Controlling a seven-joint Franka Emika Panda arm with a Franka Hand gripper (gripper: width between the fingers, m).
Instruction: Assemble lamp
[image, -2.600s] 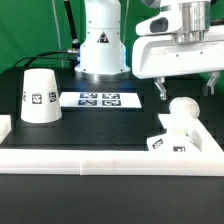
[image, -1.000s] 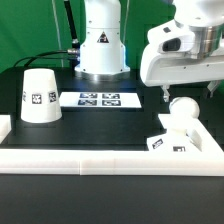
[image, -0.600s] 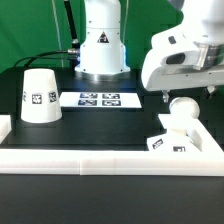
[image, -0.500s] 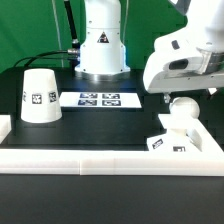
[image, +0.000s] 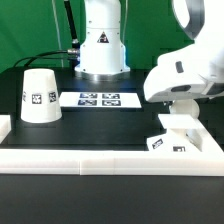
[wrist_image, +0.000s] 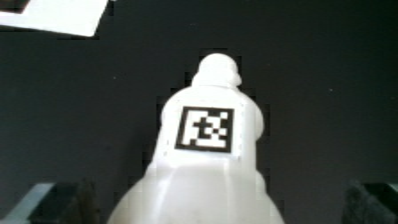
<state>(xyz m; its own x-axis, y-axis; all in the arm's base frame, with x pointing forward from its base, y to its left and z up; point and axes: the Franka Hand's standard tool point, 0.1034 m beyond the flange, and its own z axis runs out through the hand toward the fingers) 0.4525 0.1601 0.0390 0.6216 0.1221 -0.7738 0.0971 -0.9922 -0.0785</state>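
The white bulb (wrist_image: 210, 130) lies on the dark table, its tag facing the wrist camera and its narrow neck pointing away. My gripper (wrist_image: 210, 205) is open, with one dark finger (wrist_image: 64, 200) on each side of the bulb's round end and a gap on both sides. In the exterior view the gripper (image: 180, 106) is low at the right and its hand hides only the top of the bulb. The blocky base (image: 172, 134) sits just in front of it. The cone shade (image: 40, 95) stands at the exterior view's left.
The marker board (image: 98, 99) lies at the back middle, in front of the arm's pedestal (image: 102, 45). A long white border rail (image: 110, 158) runs along the front. A white corner of the marker board shows in the wrist view.
The gripper has come down from above the bulb until it covers its top. The bulb, base and shade have not moved.
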